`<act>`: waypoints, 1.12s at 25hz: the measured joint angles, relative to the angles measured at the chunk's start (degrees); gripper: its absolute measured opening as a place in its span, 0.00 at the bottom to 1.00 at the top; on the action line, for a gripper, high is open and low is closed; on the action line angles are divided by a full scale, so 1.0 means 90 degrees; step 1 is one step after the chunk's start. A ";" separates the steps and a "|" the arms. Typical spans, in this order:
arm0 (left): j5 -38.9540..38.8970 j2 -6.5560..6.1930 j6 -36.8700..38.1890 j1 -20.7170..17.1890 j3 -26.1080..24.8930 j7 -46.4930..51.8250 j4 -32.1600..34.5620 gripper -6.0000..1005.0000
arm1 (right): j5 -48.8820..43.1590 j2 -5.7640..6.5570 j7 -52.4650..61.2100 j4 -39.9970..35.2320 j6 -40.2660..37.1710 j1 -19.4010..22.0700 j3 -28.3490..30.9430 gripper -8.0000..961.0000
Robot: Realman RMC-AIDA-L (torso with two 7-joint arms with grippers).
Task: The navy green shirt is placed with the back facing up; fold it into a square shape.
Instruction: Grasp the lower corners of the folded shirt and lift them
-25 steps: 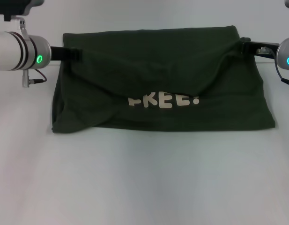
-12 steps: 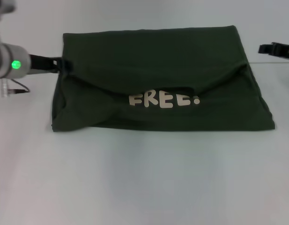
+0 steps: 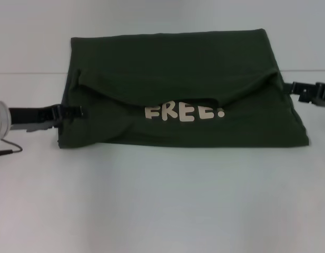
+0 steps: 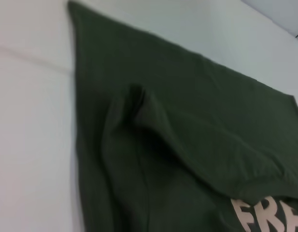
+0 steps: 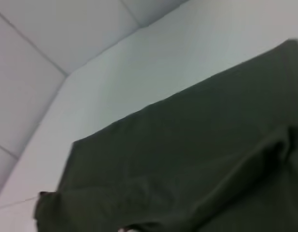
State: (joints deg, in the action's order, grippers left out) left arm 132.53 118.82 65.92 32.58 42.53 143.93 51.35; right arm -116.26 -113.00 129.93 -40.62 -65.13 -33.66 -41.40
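The navy green shirt (image 3: 178,68) lies folded on the white table, a wide dark olive block. Its top flap droops forward over the cream letters "FREE" (image 3: 183,112), and the fold line sags in the middle. My left gripper (image 3: 80,112) is low at the shirt's left edge, open, its tip above the cloth. My right gripper (image 3: 295,89) is at the right edge, open and holding nothing. The left wrist view shows the shirt (image 4: 187,121) with a raised crease and part of the letters (image 4: 264,217). In the right wrist view the shirt (image 5: 187,159) fills the frame's lower half.
A white table (image 3: 162,200) stretches in front of the shirt and on both sides. A pale wall rises behind the far edge (image 3: 25,72). A thin cable (image 3: 9,150) hangs from the left arm near the table.
Both grippers let go of the top flap, which dropped onto the shirt and uncovered the letters. Both arms then came down and forward to the shirt's side edges.
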 joint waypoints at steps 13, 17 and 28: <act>-0.0136 -0.0008 -0.0363 -0.0008 -0.0606 -0.0355 -0.0921 0.92 | 0.0347 -0.0042 -0.0304 0.0143 -0.0373 0.0214 0.0147 0.80; -0.0134 0.0033 -0.0444 -0.0033 -0.0579 -0.0447 -0.0937 0.90 | 0.0349 -0.0055 -0.0306 0.0143 -0.0407 0.0208 0.0147 0.80; -0.0164 0.0140 -0.0554 -0.0077 -0.0493 -0.0819 -0.0862 0.84 | 0.0350 -0.0062 -0.0263 0.0146 -0.0439 0.0219 0.0153 0.80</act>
State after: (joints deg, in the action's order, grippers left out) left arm 131.05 120.08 60.93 31.89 38.09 136.55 43.59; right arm -113.11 -113.55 127.56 -39.30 -69.08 -31.70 -40.02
